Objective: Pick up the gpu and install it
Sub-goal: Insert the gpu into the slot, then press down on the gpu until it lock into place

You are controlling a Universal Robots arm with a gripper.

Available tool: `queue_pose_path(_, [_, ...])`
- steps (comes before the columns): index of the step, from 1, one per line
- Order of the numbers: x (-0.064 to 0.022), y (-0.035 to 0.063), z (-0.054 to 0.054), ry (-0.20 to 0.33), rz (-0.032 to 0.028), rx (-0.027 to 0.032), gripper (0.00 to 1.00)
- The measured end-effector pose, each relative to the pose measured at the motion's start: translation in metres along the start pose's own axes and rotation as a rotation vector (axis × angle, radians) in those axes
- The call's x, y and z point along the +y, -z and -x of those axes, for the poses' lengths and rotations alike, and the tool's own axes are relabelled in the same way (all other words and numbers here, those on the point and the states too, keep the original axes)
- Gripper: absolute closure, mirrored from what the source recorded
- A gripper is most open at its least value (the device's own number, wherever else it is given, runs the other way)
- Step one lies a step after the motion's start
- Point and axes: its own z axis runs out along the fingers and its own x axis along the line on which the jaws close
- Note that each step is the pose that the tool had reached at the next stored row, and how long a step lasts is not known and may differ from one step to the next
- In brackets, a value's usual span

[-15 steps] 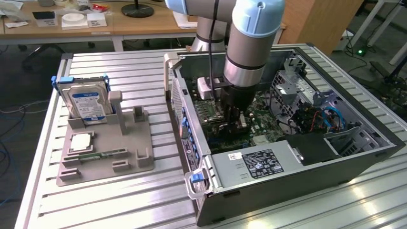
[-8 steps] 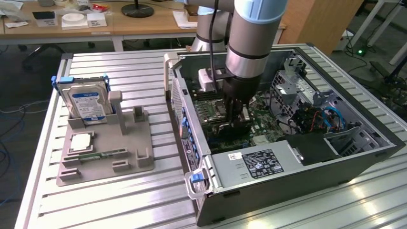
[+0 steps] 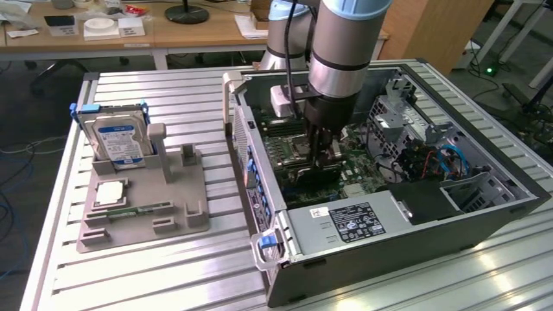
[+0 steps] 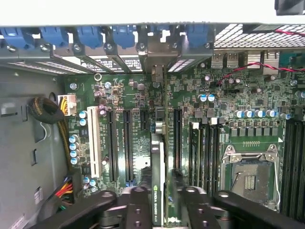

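Note:
The gpu (image 4: 157, 162) is seen edge-on in the wrist view, a thin green card standing upright over the motherboard (image 4: 214, 119), lined up along the long black expansion slots (image 4: 127, 143). My gripper (image 4: 162, 194) is closing on it, one black finger (image 4: 137, 205) on each side. The card's metal bracket end (image 4: 157, 57) reaches the row of blue-clipped rear slot openings. In the exterior view my gripper (image 3: 322, 155) is deep inside the open computer case (image 3: 484, 194), just above the board. I cannot tell whether the card's edge sits in a slot.
A grey fixture (image 3: 142, 207) on the exterior view's left holds a hard drive (image 3: 121, 144), a processor chip (image 3: 110, 193) and a memory strip (image 3: 129, 212). Inside the case are the power supply (image 3: 350, 223), blue cables (image 3: 449, 159), a processor socket (image 4: 248, 176) and yellow-black wires (image 4: 47, 112).

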Motion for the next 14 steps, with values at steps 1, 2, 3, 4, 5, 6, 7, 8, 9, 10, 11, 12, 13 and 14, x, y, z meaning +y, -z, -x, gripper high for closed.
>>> queue_pose_path(1, [0.0, 0.0, 0.0, 0.0, 0.0, 0.0001, 0.73])
queue_pose_path(2, [0.0, 0.0001, 0.0, 0.0, 0.0001, 0.0001, 0.79])
queue_pose_path(3, [0.0, 0.0001, 0.0, 0.0, 0.0001, 0.0002, 0.79])
queue_pose_path(4, [0.0, 0.0001, 0.0, 0.0, 0.0, 0.0002, 0.84])
queue_pose_path(5, [0.0, 0.0001, 0.0, 0.0, 0.0, 0.0002, 0.9])
queue_pose_path(6, [0.0, 0.0001, 0.0, 0.0, 0.0, 0.0001, 0.89])
queue_pose_path(7, [0.0, 0.0001, 0.0, 0.0, 0.0001, 0.0002, 0.89])
queue_pose_path(8, [0.0, 0.0001, 0.0, 0.0, 0.0, 0.0002, 0.89])
queue_pose_path(9, [0.0, 0.0001, 0.0, 0.0, 0.0001, 0.0002, 0.89])
queue_pose_path(10, [0.0, 0.0001, 0.0, 0.0, 0.0001, 0.0002, 0.89])
queue_pose_path(11, [0.0, 0.0001, 0.0, 0.0, 0.0, 0.0001, 0.89])
queue_pose_path(12, [0.0, 0.0001, 0.0, 0.0, 0.0, 0.0001, 0.89])
queue_pose_path(13, [0.0, 0.0001, 0.0, 0.0, 0.0, 0.0001, 0.89])
queue_pose_path(14, [0.0, 0.0001, 0.0, 0.0, 0.0001, 0.0002, 0.89])
